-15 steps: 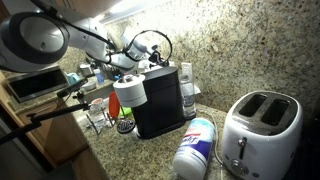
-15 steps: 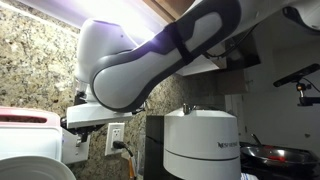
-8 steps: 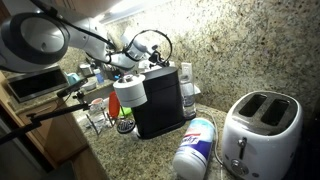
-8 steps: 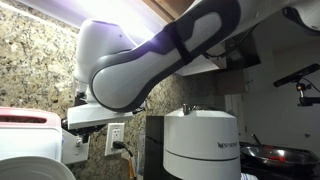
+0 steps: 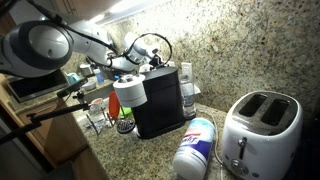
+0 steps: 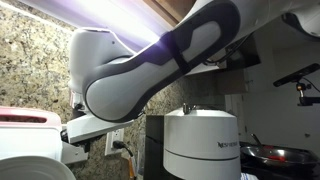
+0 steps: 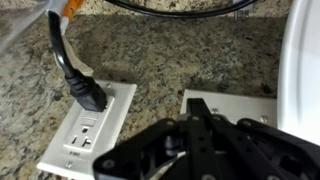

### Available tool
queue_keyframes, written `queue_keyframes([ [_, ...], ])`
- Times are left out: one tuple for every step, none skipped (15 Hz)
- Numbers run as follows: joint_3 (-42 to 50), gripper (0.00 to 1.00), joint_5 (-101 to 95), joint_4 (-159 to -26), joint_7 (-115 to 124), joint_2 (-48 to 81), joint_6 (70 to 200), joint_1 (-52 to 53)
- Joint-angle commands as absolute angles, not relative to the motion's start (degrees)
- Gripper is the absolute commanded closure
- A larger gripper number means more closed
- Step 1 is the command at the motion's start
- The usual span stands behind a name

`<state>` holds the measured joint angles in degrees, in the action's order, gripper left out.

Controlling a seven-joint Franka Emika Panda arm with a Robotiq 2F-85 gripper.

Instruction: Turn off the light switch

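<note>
- Wrist view, nearest: the pincer [image 7: 198,112] fills the lower middle. Its fingers look pressed together into one narrow dark tip, with nothing pinched.
- Just past the tip: the light switch [image 7: 240,102], a white plate on the granite wall [image 7: 170,50]. The tip overlaps the plate's left part and hides the lever. Touching or apart: cannot tell.
- Beside the plate, toward the left of this view: outlet [image 7: 85,140] with a black plug [image 7: 88,95] in its upper socket, cord running upward.
- Judgement: the step in hand is the final approach and flip.
  - Use the closed fingers as one blunt poker and set them against the toggle lever that must be flipped.
  - Push the lever up or down along the wall, slowly, and stop once it gives.
  - A sideways slide toward the plug could snag the cord.
- In an exterior view, near the camera: wipes canister [image 5: 195,148] lying on the table [image 5: 120,158], toaster [image 5: 258,125] beside it.
- Farther back: black coffee machine [image 5: 160,100], with the arm [image 5: 35,45] reaching behind it toward the wall. The switch is not visible there.
</note>
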<state>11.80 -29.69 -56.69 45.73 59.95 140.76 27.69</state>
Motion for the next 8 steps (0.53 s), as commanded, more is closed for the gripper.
queue_keyframes([
  [12.8, 1.00, -31.3, -55.6, 45.4, 59.1, 140.1, 28.7],
  [12.8, 1.00, -31.7, -56.1, 45.5, 58.4, 140.2, 28.9],
  [13.2, 1.00, -32.2, -56.5, 45.9, 57.9, 140.0, 29.3],
  [13.2, 1.00, -32.5, -57.0, 45.8, 57.3, 140.5, 29.5],
  [13.3, 1.00, -32.7, -57.1, 45.7, 57.1, 140.9, 29.5],
  [13.4, 1.00, -32.9, -56.8, 45.6, 57.2, 140.8, 29.6],
  [13.4, 1.00, -33.0, -56.5, 45.6, 57.3, 140.2, 29.7],
  [13.4, 1.00, -33.4, -56.5, 45.7, 57.2, 140.5, 30.0],
])
